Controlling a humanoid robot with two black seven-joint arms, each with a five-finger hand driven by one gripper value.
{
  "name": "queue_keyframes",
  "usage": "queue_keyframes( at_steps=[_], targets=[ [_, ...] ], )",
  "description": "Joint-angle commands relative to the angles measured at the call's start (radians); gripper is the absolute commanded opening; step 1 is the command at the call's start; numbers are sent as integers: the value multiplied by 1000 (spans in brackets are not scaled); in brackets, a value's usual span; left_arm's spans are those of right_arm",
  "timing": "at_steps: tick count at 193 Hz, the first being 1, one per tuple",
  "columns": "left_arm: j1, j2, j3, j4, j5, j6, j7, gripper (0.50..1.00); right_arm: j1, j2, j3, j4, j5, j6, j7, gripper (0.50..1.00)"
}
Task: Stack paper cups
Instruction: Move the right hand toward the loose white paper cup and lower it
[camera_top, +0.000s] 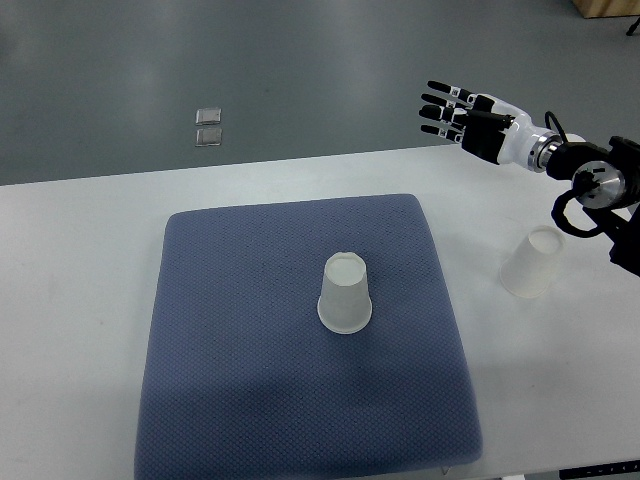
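Right robot hand empty, fingers spread, above table's far edge. Inverted white paper cup on blue-grey textured mat, well apart. Second white paper cup off-mat, nearer the hand, nothing between.

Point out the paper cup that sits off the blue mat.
The cup on the bare white table, below the right hand. The other cup stands upside down in the middle of the blue mat.

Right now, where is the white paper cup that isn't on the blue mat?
In the top view, that white paper cup stands upside down on the white table, right of the blue mat, below the robot's open right hand.
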Motion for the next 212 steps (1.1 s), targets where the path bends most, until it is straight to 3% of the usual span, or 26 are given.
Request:
queue_keyframes(
  at_steps=[1, 41, 59, 99, 133, 170, 185, 212],
  targets=[
    [0, 0, 0, 0, 0, -1, 0, 1000, 0, -51, 1, 0, -82, 26, 6, 923],
    [0, 0, 0, 0, 0, -1, 0, 1000, 39, -175, 3, 7, -323, 145, 49, 923],
    [0, 0, 0, 0, 0, 1, 0, 1000, 50, -213, 4, 41, -483, 145, 64, 921],
    [0, 0, 0, 0, 1, 1, 0, 1000, 47, -363, 4, 273, -915, 145, 91, 921],
    [0, 0, 0, 0, 0, -1, 0, 1000, 38, -472, -3, 461, -1122, 145, 125, 921],
    [0, 0, 0, 0, 0, -1, 0, 1000, -4, -517, -8, 563, -1279, 145, 136, 924],
    [0, 0, 0, 1, 0, 1, 0, 1000, -30, -509, -17, 563, -1328, 114, 138, 924],
    [0, 0, 0, 0, 0, 1, 0, 1000, -65, -503, -86, 563, -1411, -39, 138, 924]
  ],
)
